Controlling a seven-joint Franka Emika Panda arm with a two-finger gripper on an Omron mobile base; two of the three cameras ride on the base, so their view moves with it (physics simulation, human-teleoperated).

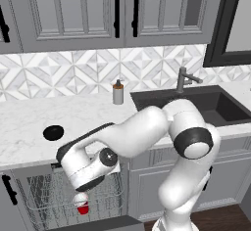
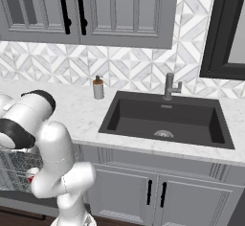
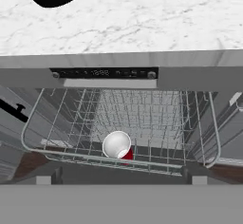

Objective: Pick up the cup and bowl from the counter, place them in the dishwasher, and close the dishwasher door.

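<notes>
One item, the cup, lies in the dishwasher rack; tool state cannot be determined. Risk: the bowl, shallow, may slip off the bench during grasping.

Cup in the dishwasher wire rack, near its front rail. Bowl on the counter above, left of the sink. Soap dispenser between bowl and sink, by the backsplash. Faucet behind the sink. Wall cabinets overhead.
</notes>
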